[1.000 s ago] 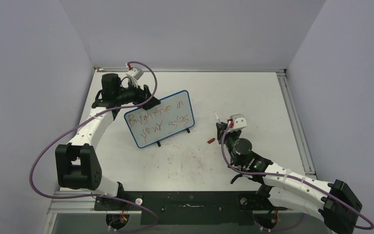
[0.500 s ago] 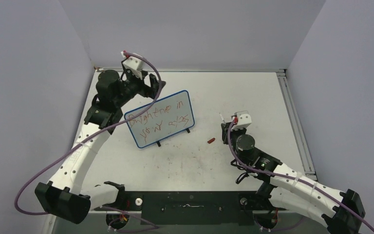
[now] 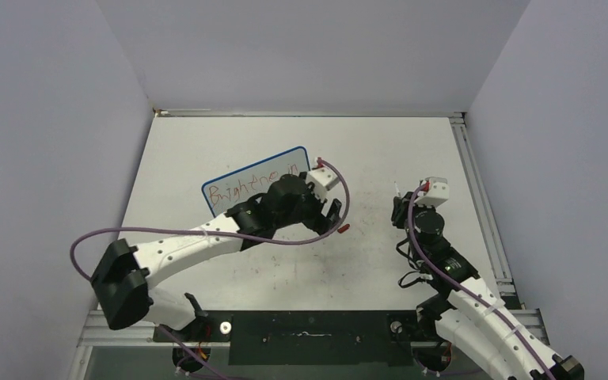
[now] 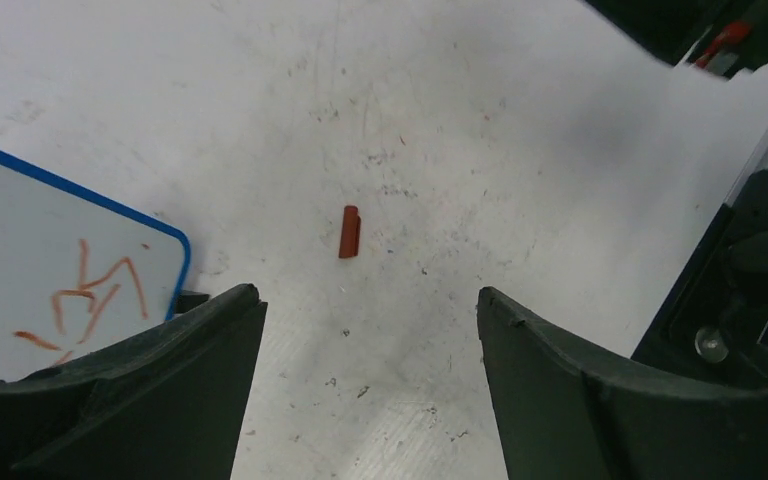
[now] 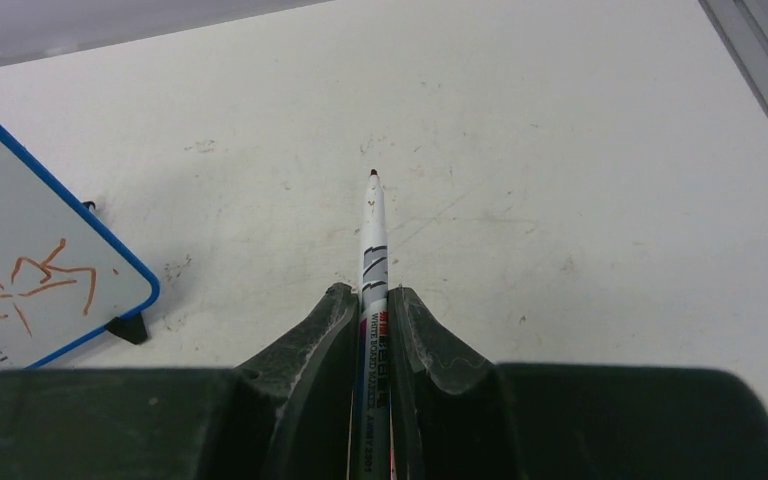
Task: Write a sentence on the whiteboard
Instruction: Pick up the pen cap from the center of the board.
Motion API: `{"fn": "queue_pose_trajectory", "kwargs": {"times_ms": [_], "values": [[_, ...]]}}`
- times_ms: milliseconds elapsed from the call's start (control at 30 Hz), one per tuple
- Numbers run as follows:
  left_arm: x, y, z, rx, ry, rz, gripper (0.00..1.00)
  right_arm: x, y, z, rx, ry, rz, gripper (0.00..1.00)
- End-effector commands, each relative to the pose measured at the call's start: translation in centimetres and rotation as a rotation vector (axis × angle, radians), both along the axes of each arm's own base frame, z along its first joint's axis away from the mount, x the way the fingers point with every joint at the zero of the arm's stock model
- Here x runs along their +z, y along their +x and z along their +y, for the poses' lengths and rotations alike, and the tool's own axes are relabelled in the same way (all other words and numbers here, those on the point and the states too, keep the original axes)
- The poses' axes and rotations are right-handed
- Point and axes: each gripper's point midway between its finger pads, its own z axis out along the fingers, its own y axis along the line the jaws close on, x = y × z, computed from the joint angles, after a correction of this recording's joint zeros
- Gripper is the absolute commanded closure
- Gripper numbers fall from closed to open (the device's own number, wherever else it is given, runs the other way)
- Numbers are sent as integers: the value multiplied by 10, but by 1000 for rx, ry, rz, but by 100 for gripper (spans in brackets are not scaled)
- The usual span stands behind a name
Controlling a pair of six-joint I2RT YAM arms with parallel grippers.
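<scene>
The whiteboard (image 3: 263, 169) stands at the centre left, its lower half hidden by my left arm. Only the top line of the red sentence (image 3: 241, 188) shows in the top view; its strokes also show in the left wrist view (image 4: 90, 295) and the right wrist view (image 5: 35, 280). My left gripper (image 3: 331, 220) is open and empty, just right of the board and above a red marker cap (image 4: 349, 231). My right gripper (image 3: 400, 208) is shut on a white marker (image 5: 372, 250), its red tip pointing to the far side, off the table.
The red cap (image 3: 343, 228) lies on the tabletop between the two grippers. The board's black foot (image 5: 125, 328) and blue corner (image 4: 182, 262) are near it. A metal rail (image 3: 475, 198) runs along the table's right edge. Grey walls enclose three sides.
My left arm has swung from behind the board's far left corner to its front right, over the cap. My right gripper has moved right with the marker.
</scene>
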Motion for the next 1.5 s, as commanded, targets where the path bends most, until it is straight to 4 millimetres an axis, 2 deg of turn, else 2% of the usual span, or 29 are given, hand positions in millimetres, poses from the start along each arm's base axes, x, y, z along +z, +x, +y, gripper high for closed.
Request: {"fn": "queue_pose_trajectory", "kwargs": {"times_ms": [0,167,433,600,833,1067,1333,1367,1467], "values": [[-25,1,-43,-34,-24,-2,25,3,-3,6,38,94,-22,95],[-79,5,-63,-90,94,12,33,4,-9,-4,9,76,-34,95],[-130,24,-75,-79,182,-2,48,17,-15,-10,2,69,-73,95],[-149,35,-83,-71,208,-6,53,15,-14,-6,23,63,-65,95],[-166,50,-75,-13,236,-4,61,18,-16,-1,57,72,-81,95],[-183,44,-73,-50,269,9,71,18,-17,-1,64,62,-79,95],[-201,42,-72,-68,329,10,71,17,-17,-2,60,59,-77,95],[-204,42,-72,-69,337,14,72,17,-17,-2,59,58,-76,95],[-209,43,-69,-53,352,13,87,17,-17,-3,48,64,-70,95]]}}
